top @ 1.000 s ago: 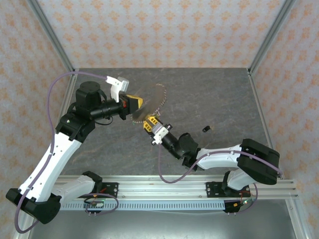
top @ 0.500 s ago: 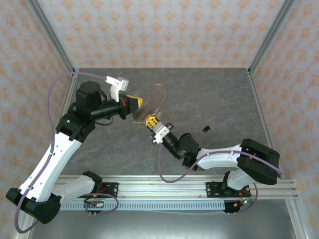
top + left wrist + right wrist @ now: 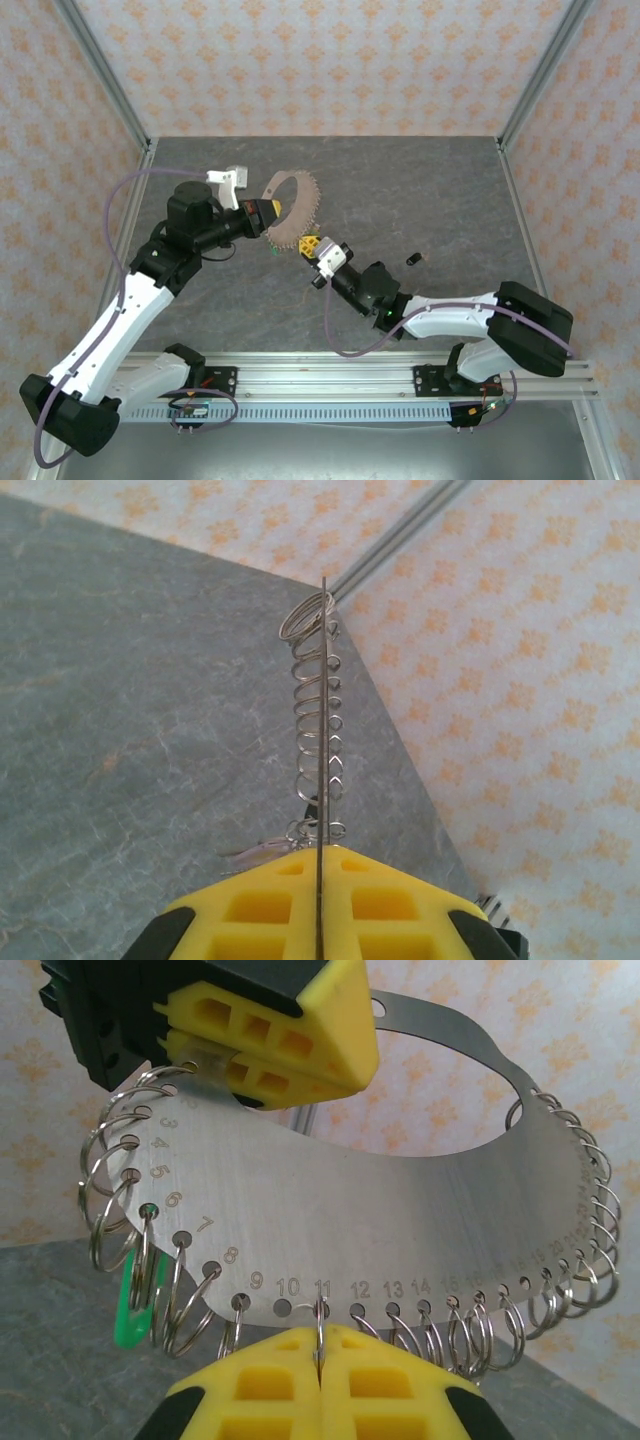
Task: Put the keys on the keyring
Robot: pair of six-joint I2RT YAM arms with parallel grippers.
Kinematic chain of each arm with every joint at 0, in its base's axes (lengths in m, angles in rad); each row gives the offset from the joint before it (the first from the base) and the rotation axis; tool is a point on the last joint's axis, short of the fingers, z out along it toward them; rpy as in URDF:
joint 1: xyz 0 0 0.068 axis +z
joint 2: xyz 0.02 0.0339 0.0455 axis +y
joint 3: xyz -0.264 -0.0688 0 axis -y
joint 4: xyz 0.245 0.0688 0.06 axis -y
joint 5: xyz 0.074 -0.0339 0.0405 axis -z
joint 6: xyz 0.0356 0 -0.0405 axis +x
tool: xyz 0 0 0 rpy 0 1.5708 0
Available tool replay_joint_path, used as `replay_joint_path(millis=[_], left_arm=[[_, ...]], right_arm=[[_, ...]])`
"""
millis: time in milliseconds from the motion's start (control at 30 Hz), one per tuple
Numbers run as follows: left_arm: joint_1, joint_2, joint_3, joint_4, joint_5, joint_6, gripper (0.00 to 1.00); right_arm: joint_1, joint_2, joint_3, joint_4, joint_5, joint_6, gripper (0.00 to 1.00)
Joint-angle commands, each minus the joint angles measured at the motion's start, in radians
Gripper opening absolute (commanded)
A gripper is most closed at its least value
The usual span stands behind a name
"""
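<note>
Yellow pads of the right gripper (image 3: 318, 1355) are pressed together on the thin wire ring hanging from the hole marked 11 of the keyring (image 3: 400, 1230). This is a brushed-steel crescent plate whose engraved numbers read 3 through 16 along its punched rim, the later ones too small to read. The yellow-tipped left gripper (image 3: 265, 1055) is clamped flat on the plate's low-number end, covering the first marks, and holds it above the grey stone-look table (image 3: 450, 190). A flat green key (image 3: 135, 1305) hangs half hidden among the rings near 6, while a small dark key (image 3: 413, 259), hard to make out, lies on the table well apart to the right.
</note>
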Motion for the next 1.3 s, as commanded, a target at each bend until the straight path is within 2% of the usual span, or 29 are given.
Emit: replay_joint_path(millis=[0, 67, 167, 267, 433, 500, 567, 633, 800, 933, 1067, 1267], left_arm=[[0.001, -0.023, -0.080, 0.047, -0.005, -0.125, 0.16], [0.001, -0.036, -0.119, 0.038, -0.011, -0.135, 0.17], [0.001, -0.071, -0.189, 0.035, -0.036, -0.148, 0.27], [0.001, -0.105, -0.285, 0.080, -0.040, -0.185, 0.27], [0.001, -0.154, -0.432, 0.134, -0.039, -0.249, 0.33], [0.001, -0.198, -0.483, 0.117, -0.065, -0.254, 0.44], [0.002, -0.240, -0.531, 0.104, -0.079, -0.253, 0.46], [0.001, -0.271, -0.581, 0.105, -0.087, -0.261, 0.52], [0.001, -0.320, -0.672, 0.105, -0.075, -0.271, 0.56], [0.001, -0.359, -0.693, 0.024, -0.104, -0.228, 0.70], [0.001, -0.407, -0.698, -0.072, -0.124, -0.186, 0.80], [0.001, -0.518, -0.691, -0.195, -0.173, -0.133, 0.81]], right_arm=[[-0.024, -0.047, 0.027, -0.014, -0.065, 0.095, 0.00], [-0.032, -0.050, 0.032, -0.055, -0.072, 0.116, 0.00], [-0.041, -0.054, 0.027, -0.102, -0.099, 0.160, 0.00], [-0.041, -0.042, 0.014, -0.124, -0.117, 0.209, 0.00], [-0.041, 0.012, -0.005, -0.099, -0.104, 0.265, 0.00], [-0.042, 0.030, 0.005, -0.122, -0.116, 0.275, 0.00], [-0.041, 0.050, 0.020, -0.143, -0.125, 0.279, 0.00], [-0.041, 0.074, 0.038, -0.168, -0.137, 0.281, 0.00], [-0.044, 0.141, 0.064, -0.196, -0.177, 0.299, 0.00], [-0.056, 0.179, 0.075, -0.203, -0.213, 0.339, 0.00], [-0.060, 0.205, 0.078, -0.217, -0.216, 0.334, 0.00], [-0.067, 0.159, 0.081, -0.360, -0.189, 0.214, 0.00]])
